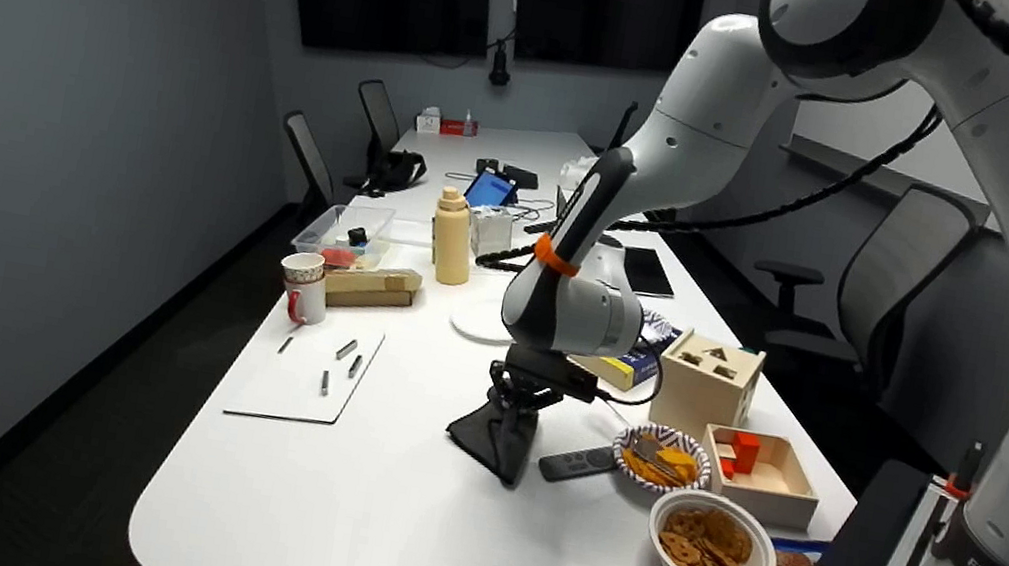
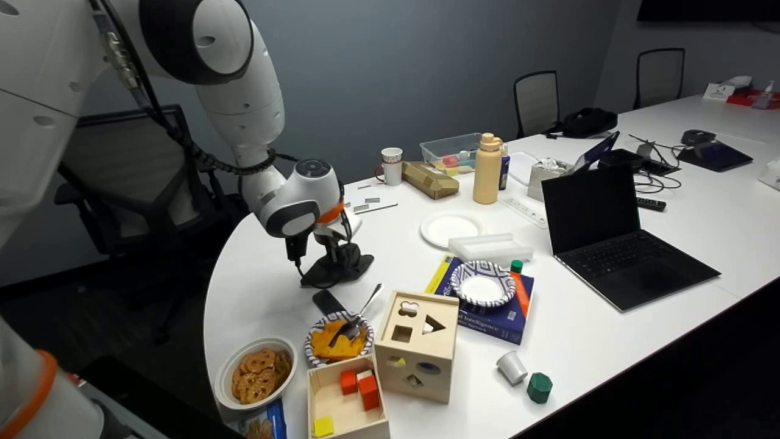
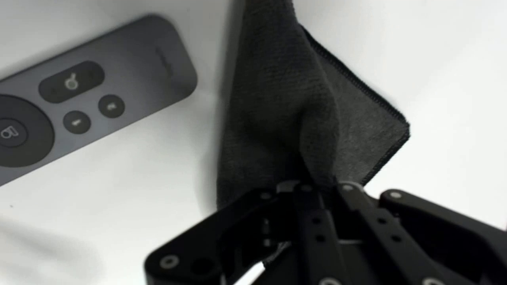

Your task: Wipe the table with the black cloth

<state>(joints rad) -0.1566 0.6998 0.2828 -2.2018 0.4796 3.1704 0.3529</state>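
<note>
The white table [image 1: 307, 505] fills the middle of both exterior views and also shows in this one [image 2: 244, 305]. The black cloth [image 1: 481, 433] lies crumpled on its front part. The cloth shows in the other angle too [image 2: 318, 272], and in the wrist view [image 3: 277, 91] it is folded and bunched upward into the jaws. My gripper [image 1: 515, 396] points down over the cloth and is shut on its bunched middle; it also shows in an exterior view [image 2: 339, 247] and in the wrist view [image 3: 326, 190]. The fingertips are partly hidden by dark fabric. The cloth's edges rest on or close to the tabletop.
A dark remote [image 3: 119, 79] lies right beside the cloth. A patterned bowl with a fork [image 1: 661, 458], a pretzel bowl [image 1: 711, 549], an open wooden box [image 1: 762, 476] and a shape-sorter cube [image 1: 706, 386] stand nearby. A whiteboard [image 1: 295, 392] with small pieces and a mug [image 1: 304, 287] are opposite.
</note>
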